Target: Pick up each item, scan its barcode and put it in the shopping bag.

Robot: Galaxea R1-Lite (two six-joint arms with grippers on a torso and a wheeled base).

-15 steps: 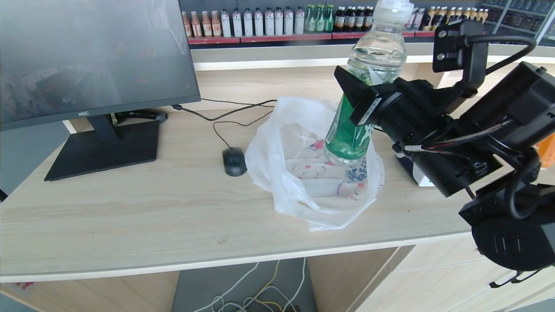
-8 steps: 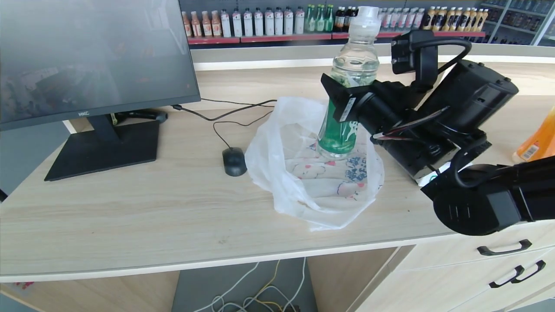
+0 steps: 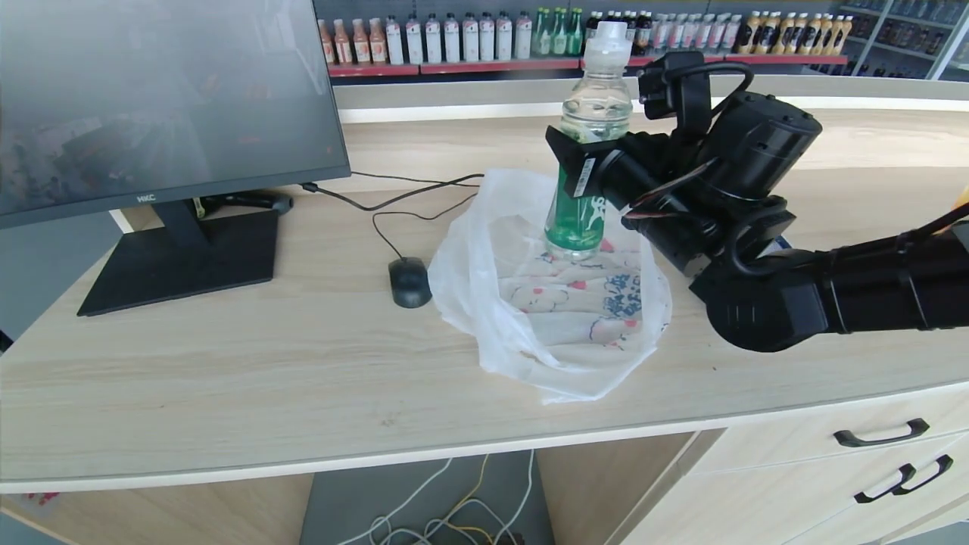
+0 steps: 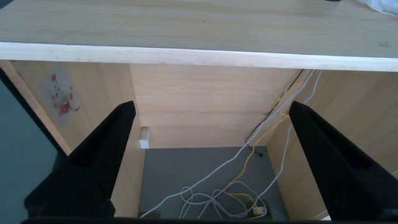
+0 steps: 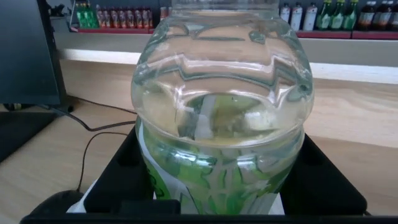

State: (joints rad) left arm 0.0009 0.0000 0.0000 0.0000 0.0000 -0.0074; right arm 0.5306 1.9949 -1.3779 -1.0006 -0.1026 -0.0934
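Observation:
A clear bottle [image 3: 589,144] with a green label and white cap stands upright in my right gripper [image 3: 587,170], which is shut on it around the label's upper part. Its base hangs just over the open mouth of the white plastic shopping bag [image 3: 530,303] lying on the counter. Seen from the right wrist, the bottle [image 5: 221,118] looms between the black fingers [image 5: 118,180]. My left gripper [image 4: 211,162] is open below the counter's front edge, with nothing between its fingers.
A monitor [image 3: 151,98] on its stand sits at the back left of the wooden counter [image 3: 227,363]. A black mouse [image 3: 409,281] and its cable lie just left of the bag. Drawers [image 3: 878,439] are at the lower right; shelves of bottles [image 3: 469,34] stand behind.
My right arm has carried the bottle left, farther away and lower, from above the bag's right rim to over its mouth. The bag has not moved.

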